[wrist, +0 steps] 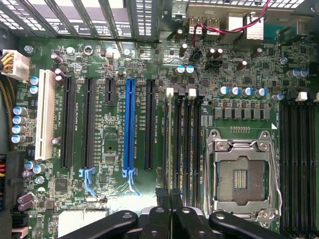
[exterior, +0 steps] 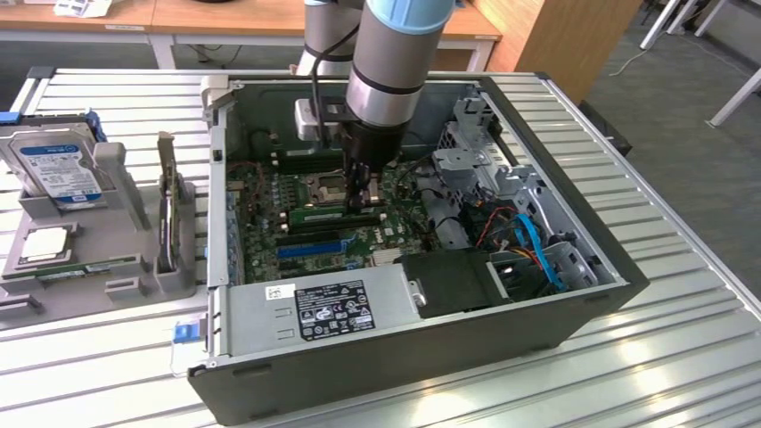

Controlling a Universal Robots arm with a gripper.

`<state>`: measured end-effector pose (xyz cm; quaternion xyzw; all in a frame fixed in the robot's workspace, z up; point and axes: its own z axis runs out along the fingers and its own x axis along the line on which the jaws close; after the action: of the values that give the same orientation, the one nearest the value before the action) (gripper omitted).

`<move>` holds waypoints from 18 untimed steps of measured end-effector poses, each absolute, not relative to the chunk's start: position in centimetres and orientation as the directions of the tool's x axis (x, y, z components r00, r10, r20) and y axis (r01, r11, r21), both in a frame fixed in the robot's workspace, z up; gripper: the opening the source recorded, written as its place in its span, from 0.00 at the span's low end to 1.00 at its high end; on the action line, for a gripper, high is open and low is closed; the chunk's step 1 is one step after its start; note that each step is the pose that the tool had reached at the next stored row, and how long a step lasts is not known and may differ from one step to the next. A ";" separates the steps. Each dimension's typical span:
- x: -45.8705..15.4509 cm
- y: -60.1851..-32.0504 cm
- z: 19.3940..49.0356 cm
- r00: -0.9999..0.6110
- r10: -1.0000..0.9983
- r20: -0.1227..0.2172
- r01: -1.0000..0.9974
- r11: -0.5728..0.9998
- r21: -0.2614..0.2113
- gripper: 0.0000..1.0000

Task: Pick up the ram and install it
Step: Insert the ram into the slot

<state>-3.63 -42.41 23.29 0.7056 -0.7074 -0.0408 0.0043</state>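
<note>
— Slatted metal table (exterior: 95, 374), wooden desks far behind, and on the table an open computer case (exterior: 416, 374). What did the exterior view say about progress?

— Much was done, I judged. The arm reached down into the case, and the gripper (exterior: 364, 198) stood low over the motherboard (exterior: 267, 201), on the near side of the processor socket (exterior: 323, 187). The ram (exterior: 319, 214) lay long and level there, stretching from the fingers toward the exterior view's left.

— So it was not on the table?

— No, it was inside the case. The jaws were drawn almost together at its end on the exterior view's right. Whether they pinched it or only pressed on it, I could not tell.

— And the wrist view?

— The gripper (wrist: 168, 195) was narrow, its fingertips nearly touching, right at the memory slots (wrist: 187, 144) beside the processor socket (wrist: 241, 174). I could not separate the stick itself from the slots there.

— What was left, then?

— The picking up looked finished. Whether the ram was fully seated and latched, the pictures did not show, so I would count that part as open.
</note>
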 end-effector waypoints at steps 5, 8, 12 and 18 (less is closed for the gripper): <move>-3.6 -42.4 23.3 -0.006 -0.999 -0.051 -0.998 0.002 0.064 0.12; -3.6 -42.4 23.3 -0.006 -0.999 -0.051 -0.998 0.003 0.064 0.12; -3.6 -42.4 23.3 -0.014 -0.999 -0.051 -0.998 0.010 0.064 0.12; -3.6 -42.4 23.3 -0.014 -0.999 -0.051 -0.998 0.011 0.064 0.12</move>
<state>-3.61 -42.42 23.28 0.7022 -0.7108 -0.0407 0.0041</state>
